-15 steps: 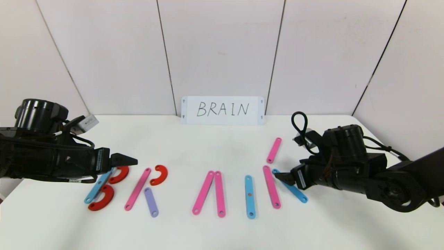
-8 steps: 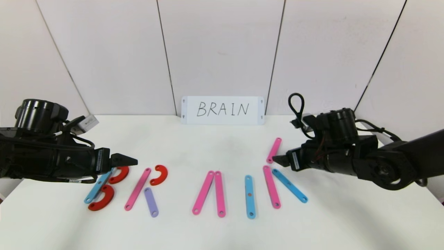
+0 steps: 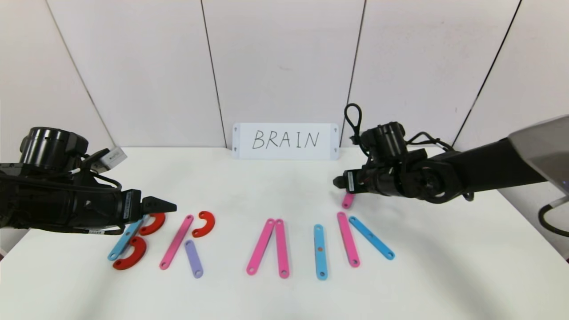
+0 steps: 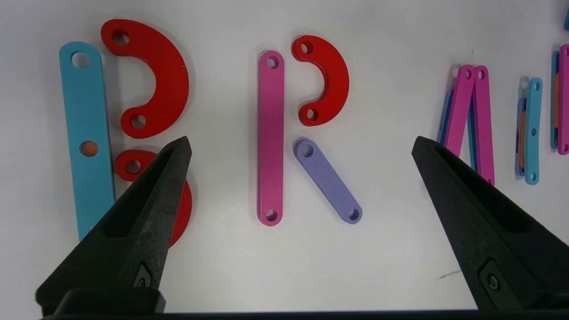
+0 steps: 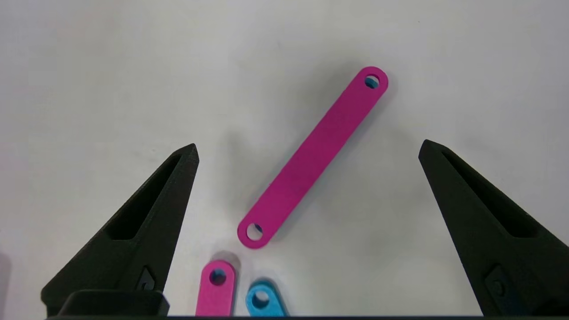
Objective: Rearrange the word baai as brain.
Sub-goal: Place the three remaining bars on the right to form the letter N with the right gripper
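The flat letter pieces lie in a row on the white table (image 3: pixel 284 298). A blue bar (image 3: pixel 124 240) with two red curves (image 3: pixel 153 223) makes a B. A pink bar (image 3: pixel 177 242), a red curve (image 3: pixel 205 223) and a purple bar (image 3: pixel 194 258) make an R. Two leaning pink bars (image 3: pixel 261 246) follow, then a blue bar (image 3: pixel 320 251), then a pink bar (image 3: pixel 348 240) with a slanted blue bar (image 3: pixel 371 238). My right gripper (image 3: pixel 338 182) (image 5: pixel 309 147) hovers open over a loose pink bar (image 5: pixel 311 160) (image 3: pixel 347 201). My left gripper (image 3: pixel 171 206) (image 4: pixel 301 140) stays open above the R.
A white card (image 3: pixel 285 141) with handwritten BRAIN leans against the back wall. White panels close off the table at the back and sides. The right arm reaches across the table's right rear part.
My right gripper has lifted off the slanted blue bar and moved back and to the left, over the loose pink bar. The left arm has not moved.
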### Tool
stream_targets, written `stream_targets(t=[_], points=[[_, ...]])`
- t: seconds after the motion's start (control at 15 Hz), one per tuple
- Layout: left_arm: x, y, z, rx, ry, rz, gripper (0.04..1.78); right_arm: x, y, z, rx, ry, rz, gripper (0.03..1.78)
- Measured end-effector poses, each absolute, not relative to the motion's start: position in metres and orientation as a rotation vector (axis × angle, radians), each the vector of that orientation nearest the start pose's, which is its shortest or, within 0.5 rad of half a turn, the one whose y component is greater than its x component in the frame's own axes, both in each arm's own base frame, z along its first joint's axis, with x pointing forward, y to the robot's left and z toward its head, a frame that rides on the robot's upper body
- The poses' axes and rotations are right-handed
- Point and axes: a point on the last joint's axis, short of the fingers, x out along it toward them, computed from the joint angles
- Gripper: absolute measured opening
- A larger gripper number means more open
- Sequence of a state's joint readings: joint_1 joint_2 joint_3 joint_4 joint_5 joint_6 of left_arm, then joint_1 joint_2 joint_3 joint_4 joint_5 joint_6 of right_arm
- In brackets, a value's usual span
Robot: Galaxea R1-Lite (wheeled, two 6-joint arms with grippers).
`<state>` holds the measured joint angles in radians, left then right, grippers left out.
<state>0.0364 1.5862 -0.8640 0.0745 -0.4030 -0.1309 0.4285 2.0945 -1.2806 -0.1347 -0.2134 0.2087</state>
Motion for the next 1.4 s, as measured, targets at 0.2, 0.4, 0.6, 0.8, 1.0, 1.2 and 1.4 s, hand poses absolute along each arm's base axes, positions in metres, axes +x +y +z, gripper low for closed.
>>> stream_targets(t=[0.2, 0.4, 0.6, 0.8, 1.0, 1.2, 1.4], points=[[0.256, 0.001, 0.169, -0.297, 0.804, -0.295, 1.74, 0.382, 0.173, 0.107, 0.0, 0.687, 0.11, 1.74], [0.256, 0.0, 0.17, -0.297, 0.803, -0.296, 1.74, 0.387, 0.177, 0.095, 0.005, 0.709, 0.104, 1.74], [0.256, 0.0, 0.17, -0.297, 0.802, -0.296, 1.74, 0.388, 0.18, 0.088, 0.008, 0.725, 0.102, 1.72], [0.256, 0.0, 0.17, -0.297, 0.803, -0.296, 1.74, 0.388, 0.181, 0.086, 0.009, 0.728, 0.104, 1.53], [0.256, 0.0, 0.17, -0.297, 0.802, -0.296, 1.74, 0.388, 0.182, 0.085, 0.011, 0.731, 0.103, 1.1], [0.256, 0.001, 0.17, -0.297, 0.802, -0.295, 1.74, 0.388, 0.182, 0.084, 0.012, 0.732, 0.103, 0.55], [0.255, 0.001, 0.17, -0.297, 0.801, -0.295, 1.74, 0.385, 0.181, 0.085, 0.011, 0.736, 0.102, 0.3]])
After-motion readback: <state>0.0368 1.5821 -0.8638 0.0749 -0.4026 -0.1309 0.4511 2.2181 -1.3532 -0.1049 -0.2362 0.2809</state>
